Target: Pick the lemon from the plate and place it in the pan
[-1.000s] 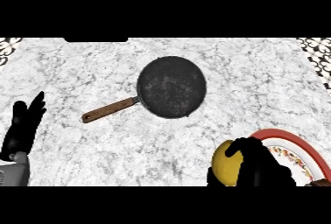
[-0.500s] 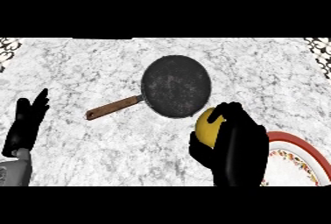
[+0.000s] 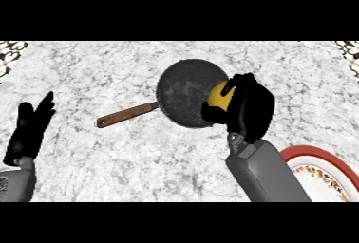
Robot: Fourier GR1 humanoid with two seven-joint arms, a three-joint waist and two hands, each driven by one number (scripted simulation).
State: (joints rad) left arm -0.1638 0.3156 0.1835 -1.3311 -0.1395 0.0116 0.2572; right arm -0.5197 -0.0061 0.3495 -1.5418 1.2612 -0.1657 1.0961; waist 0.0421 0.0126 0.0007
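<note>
A yellow lemon (image 3: 218,94) is held in my right hand (image 3: 247,108), whose fingers curl round it and hide most of it. The hand and lemon are over the right edge of the dark round pan (image 3: 184,93), which lies on the counter with its brown handle (image 3: 126,115) pointing left and toward me. The red-rimmed patterned plate (image 3: 320,159) sits at the lower right with nothing on its visible part. My left hand (image 3: 29,130) rests open at the far left, fingers up.
The marble counter (image 3: 105,71) stretches wide around the pan. Patterned floor shows at the top corners, at the left (image 3: 10,50) and at the right (image 3: 348,46).
My right hand has carried the lemon from the plate at the lower right up and leftward to the pan's right edge. The left hand has stayed in place.
</note>
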